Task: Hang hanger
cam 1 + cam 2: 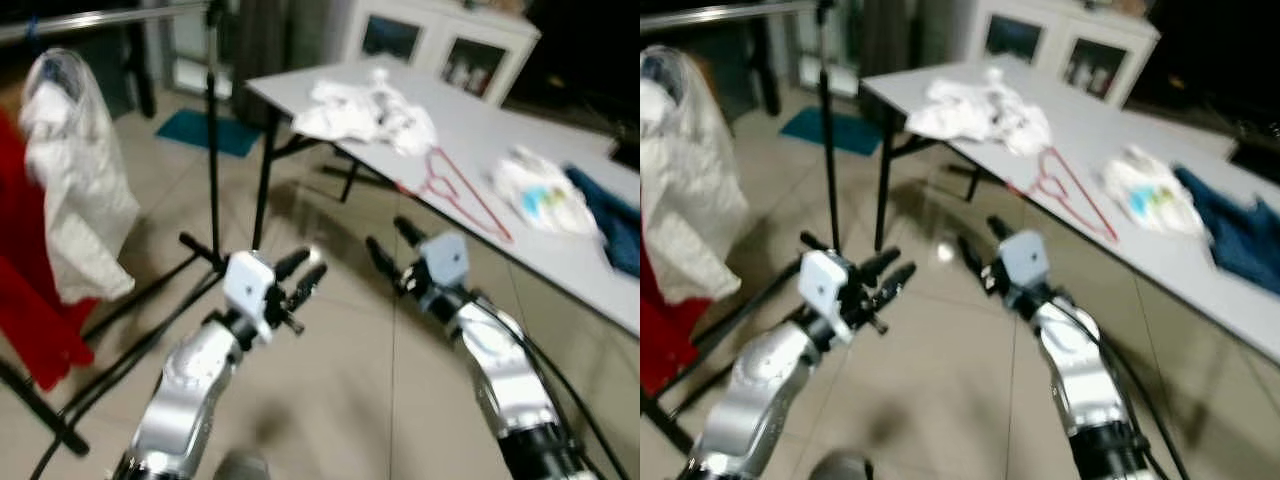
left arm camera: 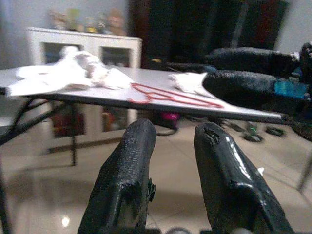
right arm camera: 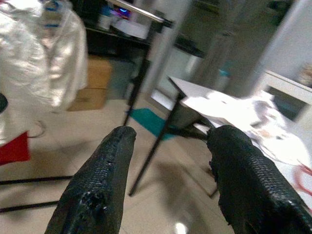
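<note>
Above the tiled floor (image 1: 340,370), both arms reach forward, left gripper (image 1: 303,275) narrowly parted and empty, right gripper (image 1: 390,247) spread and empty, short of the bench (image 1: 560,250) edge where the red hanger (image 1: 462,195) lies flat.

hanger (image 1: 458,192): thin red wire, triangular, empty
pose: lying flat
place: on the white tabletop (image 1: 470,125), by its near edge, between two white cloth heaps, right of the clothes rail (image 1: 100,17)

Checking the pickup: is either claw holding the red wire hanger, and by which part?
Nothing is held. Both claws, left and right, are open and empty; the red wire hanger lies on the white table.
</note>
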Controlling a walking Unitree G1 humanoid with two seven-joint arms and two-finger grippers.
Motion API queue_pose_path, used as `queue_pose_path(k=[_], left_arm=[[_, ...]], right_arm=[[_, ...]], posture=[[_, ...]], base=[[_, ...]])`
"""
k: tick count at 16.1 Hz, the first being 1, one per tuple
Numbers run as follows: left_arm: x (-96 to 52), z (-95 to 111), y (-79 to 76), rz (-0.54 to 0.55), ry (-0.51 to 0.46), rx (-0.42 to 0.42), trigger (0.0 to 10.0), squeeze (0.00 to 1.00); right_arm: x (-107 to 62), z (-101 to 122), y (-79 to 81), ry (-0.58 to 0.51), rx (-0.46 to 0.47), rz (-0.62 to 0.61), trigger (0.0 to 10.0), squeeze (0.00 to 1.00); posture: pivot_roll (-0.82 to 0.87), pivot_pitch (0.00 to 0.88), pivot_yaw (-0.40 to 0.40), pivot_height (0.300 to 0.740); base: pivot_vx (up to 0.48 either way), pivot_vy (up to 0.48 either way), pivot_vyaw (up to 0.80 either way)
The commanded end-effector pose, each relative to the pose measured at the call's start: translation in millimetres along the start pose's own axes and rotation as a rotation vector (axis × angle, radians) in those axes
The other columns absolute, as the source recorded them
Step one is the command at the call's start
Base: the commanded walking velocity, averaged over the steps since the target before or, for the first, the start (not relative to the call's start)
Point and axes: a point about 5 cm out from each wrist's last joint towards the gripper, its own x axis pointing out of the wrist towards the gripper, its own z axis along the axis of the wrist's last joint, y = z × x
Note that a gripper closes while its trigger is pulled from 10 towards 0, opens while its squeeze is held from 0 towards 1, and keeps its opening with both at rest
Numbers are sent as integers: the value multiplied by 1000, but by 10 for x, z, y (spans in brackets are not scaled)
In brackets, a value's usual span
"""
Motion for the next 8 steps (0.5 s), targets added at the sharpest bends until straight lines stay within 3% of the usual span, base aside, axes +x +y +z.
queue_pose_path(k=[1,4,8], left_arm=[[113,87,-65,-39,-33,20,10000,0],[172,86,-49,-12,-50,3,10000,0],[179,86,-62,-69,-36,15,10000,0]], right_arm=[[-55,-25,-106,16,8,-35,10000,0],[-31,19,-96,6,-5,-27,10000,0],[-84,-35,-60,12,9,-69,10000,0]], posture=[[204,14,-150,723],[167,8,-146,723],[153,5,-99,723]], base=[[0,0,0],[0,0,0],[0,0,0]])
